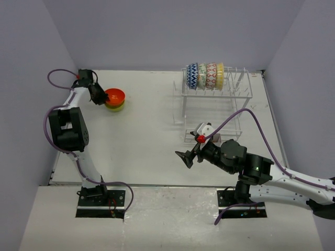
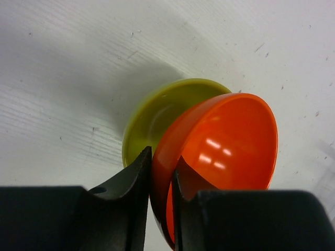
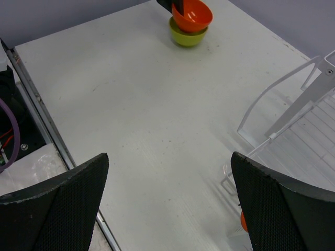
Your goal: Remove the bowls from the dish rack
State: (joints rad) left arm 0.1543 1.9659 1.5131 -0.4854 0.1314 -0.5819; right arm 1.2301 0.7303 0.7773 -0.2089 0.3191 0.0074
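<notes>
My left gripper (image 1: 101,98) is shut on the rim of the plain orange bowl (image 1: 115,96), which rests tilted in the lime-green bowl (image 1: 115,106) at the far left of the table. In the left wrist view the fingers (image 2: 133,178) pinch the orange bowl (image 2: 230,141) over the lime-green bowl (image 2: 152,112). The white wire dish rack (image 1: 214,99) stands at the far right with the blue-white zigzag bowl (image 1: 192,76), green-white bowl (image 1: 202,76), red-pink bowl (image 1: 211,76) and pale yellow bowl (image 1: 220,75) upright in its top row. My right gripper (image 1: 188,156) is open and empty above the table.
A small white cutlery caddy (image 1: 201,130) with an orange utensil (image 1: 200,138) sits at the rack's near side. The right wrist view shows the two stacked bowls (image 3: 190,23) far off and the rack's frame (image 3: 293,115) to the right. Grey walls enclose the table.
</notes>
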